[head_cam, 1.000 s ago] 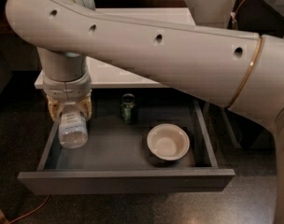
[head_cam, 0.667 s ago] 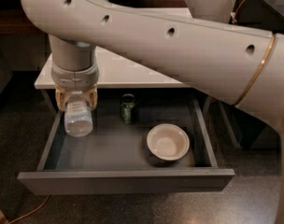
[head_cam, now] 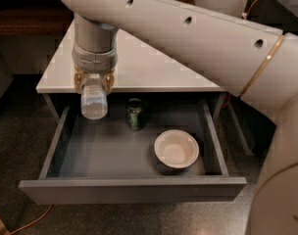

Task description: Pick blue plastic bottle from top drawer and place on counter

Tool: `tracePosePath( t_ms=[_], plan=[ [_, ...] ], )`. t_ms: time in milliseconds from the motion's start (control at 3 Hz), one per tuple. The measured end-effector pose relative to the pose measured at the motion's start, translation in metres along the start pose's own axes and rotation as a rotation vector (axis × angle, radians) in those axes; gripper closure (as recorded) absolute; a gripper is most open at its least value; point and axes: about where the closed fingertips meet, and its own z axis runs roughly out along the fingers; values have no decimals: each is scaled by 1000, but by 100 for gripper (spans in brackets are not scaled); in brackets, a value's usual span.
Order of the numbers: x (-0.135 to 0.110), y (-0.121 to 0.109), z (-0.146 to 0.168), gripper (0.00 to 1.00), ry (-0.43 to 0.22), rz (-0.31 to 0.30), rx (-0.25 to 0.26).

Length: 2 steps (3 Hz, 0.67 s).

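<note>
Clamped on the bottle (head_cam: pixel 94 103), the gripper (head_cam: pixel 94 85) hangs at the front edge of the counter (head_cam: pixel 154 67), towards its left end. Its two amber fingers (head_cam: pixel 79 82) press the bottle's upper part from either side. The bottle points down and a little forward, its clear round base showing, so it sits in the air over the back left corner of the drawer (head_cam: pixel 134 190), with its top level with the counter's edge.

From where I stand the arm (head_cam: pixel 212 43) fills most of the scene: a thick cream tube that sweeps from the right side up across the top, then turns down through a grey wrist into the gripper. A thin gold band (head_cam: pixel 262 65) rings it near the right.

Under it the counter is a pale, flat slab. The drawer below is pulled well out, grey inside and out, with a plain front panel nearest me.

Inside the drawer, a white bowl (head_cam: pixel 176 149) sits right of centre, nearer the front. A dark green can (head_cam: pixel 135 114) stands upright towards the back, just right of the bottle and apart from it, and left of the bowl.

Dark speckled floor (head_cam: pixel 21 146) surrounds the cabinet, and an orange cable (head_cam: pixel 34 221) trails across it at the lower left.
</note>
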Motion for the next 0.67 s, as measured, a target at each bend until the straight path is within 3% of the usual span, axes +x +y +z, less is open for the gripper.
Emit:
tracePosePath(
  t_ms=[667],
  plan=[
    [57, 27, 6, 100, 31, 61, 11]
  ],
)
